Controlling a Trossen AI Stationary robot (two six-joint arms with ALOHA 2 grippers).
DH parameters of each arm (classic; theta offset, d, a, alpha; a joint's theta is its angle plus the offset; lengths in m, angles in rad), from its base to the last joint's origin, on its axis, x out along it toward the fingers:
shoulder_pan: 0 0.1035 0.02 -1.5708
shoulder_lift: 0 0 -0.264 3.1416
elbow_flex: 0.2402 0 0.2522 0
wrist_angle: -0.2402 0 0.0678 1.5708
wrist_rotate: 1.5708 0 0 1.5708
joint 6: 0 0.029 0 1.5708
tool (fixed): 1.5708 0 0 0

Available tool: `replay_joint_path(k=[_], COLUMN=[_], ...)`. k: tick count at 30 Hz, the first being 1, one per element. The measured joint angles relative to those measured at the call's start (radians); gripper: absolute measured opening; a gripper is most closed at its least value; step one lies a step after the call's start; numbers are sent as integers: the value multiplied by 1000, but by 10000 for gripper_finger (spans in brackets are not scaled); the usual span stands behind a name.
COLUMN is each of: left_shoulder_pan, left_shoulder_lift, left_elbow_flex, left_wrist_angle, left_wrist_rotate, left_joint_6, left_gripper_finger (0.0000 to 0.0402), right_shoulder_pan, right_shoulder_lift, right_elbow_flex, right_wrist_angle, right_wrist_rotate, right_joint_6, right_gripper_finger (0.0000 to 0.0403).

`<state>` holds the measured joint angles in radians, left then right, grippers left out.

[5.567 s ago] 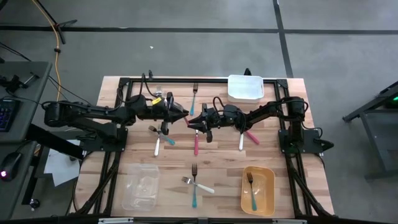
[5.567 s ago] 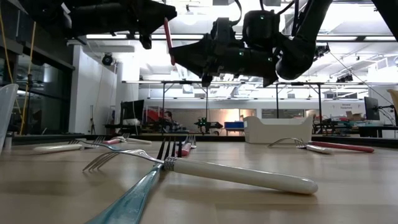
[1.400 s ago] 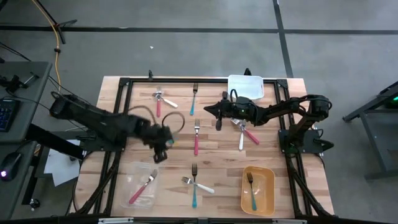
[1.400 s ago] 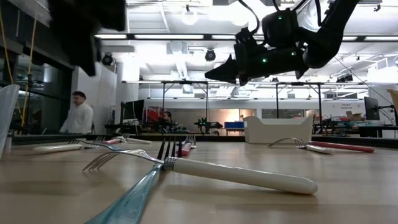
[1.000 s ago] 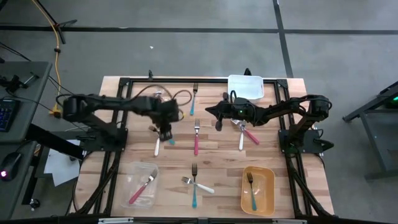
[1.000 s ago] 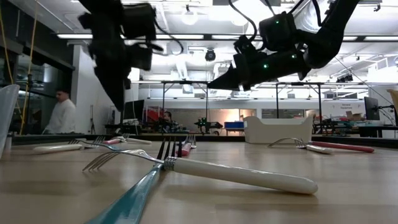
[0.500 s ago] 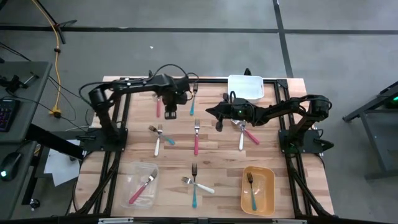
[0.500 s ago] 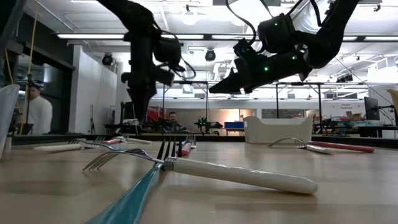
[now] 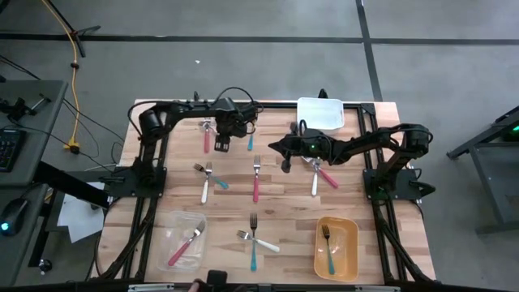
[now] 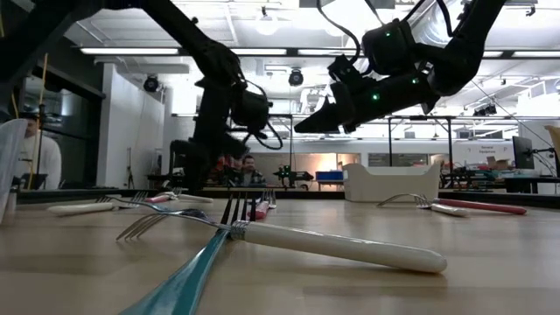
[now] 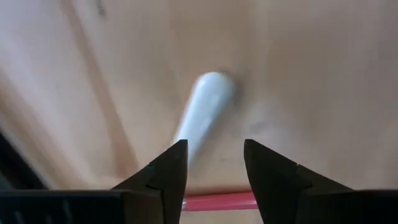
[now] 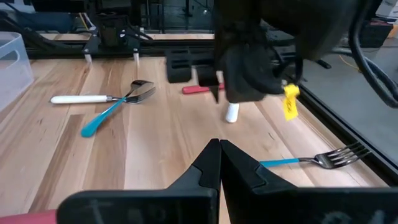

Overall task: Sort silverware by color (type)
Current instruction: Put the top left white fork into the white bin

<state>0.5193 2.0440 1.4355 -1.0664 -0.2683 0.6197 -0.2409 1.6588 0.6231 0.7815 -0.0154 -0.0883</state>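
Silverware lies scattered on the wooden table [image 9: 170, 195]. My left gripper [image 9: 220, 144] hangs open, fingers pointing down, at the far left over a red-handled piece [image 9: 206, 139] and a white-handled one [image 11: 202, 112]. The white handle shows past its fingertips [image 11: 214, 143], the red handle [image 11: 217, 201] close under them; it touches neither. My right gripper [image 9: 272, 147] hovers shut and empty above mid-table, pointing left. A red fork [image 9: 185, 246] lies in the clear container [image 9: 174, 264], and another fork [image 9: 327, 243] in the yellow one [image 9: 350, 251].
A teal fork [image 9: 252, 130] and a red fork [image 9: 256, 180] lie mid-table. Crossed white and teal pieces lie at the left [image 9: 208, 180] and near the front [image 9: 255, 239]. White and red pieces [image 9: 320, 174] lie under the right arm. A white container [image 9: 320, 113] stands far right.
My left gripper has swung from the table's left middle toward the far edge and come down low over the red and white pieces there. The right arm has drawn back to the right and its gripper has shut.
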Motion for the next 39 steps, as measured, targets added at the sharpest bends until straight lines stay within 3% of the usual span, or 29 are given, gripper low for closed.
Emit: replay_joint_path(k=[5,14,19,25,33,39], left_shoulder_pan=[10,18,24,24,-5,-8], left_shoulder_lift=[31,49,48,44,31,-30], left_elbow_flex=[1,1,1,2,10,11], left_wrist_angle=[26,16,16,11,14,13], left_wrist_rotate=[-92,-79,-70,40,36,205], left_joint_6=[40,44,34,10,-43,-151], left_gripper_finger=[152,147,112,56,13,0], right_shoulder_pan=[6,6,6,6,8,8], right_shoulder_lift=[0,0,0,0,0,0], right_elbow_flex=[0,0,0,0,0,-1], right_wrist_angle=[0,0,0,0,0,-33], right_wrist_rotate=[0,0,0,0,0,0], right_joint_6=[-6,-7,-6,-6,2,2], right_gripper_finger=[0,0,0,0,0,0])
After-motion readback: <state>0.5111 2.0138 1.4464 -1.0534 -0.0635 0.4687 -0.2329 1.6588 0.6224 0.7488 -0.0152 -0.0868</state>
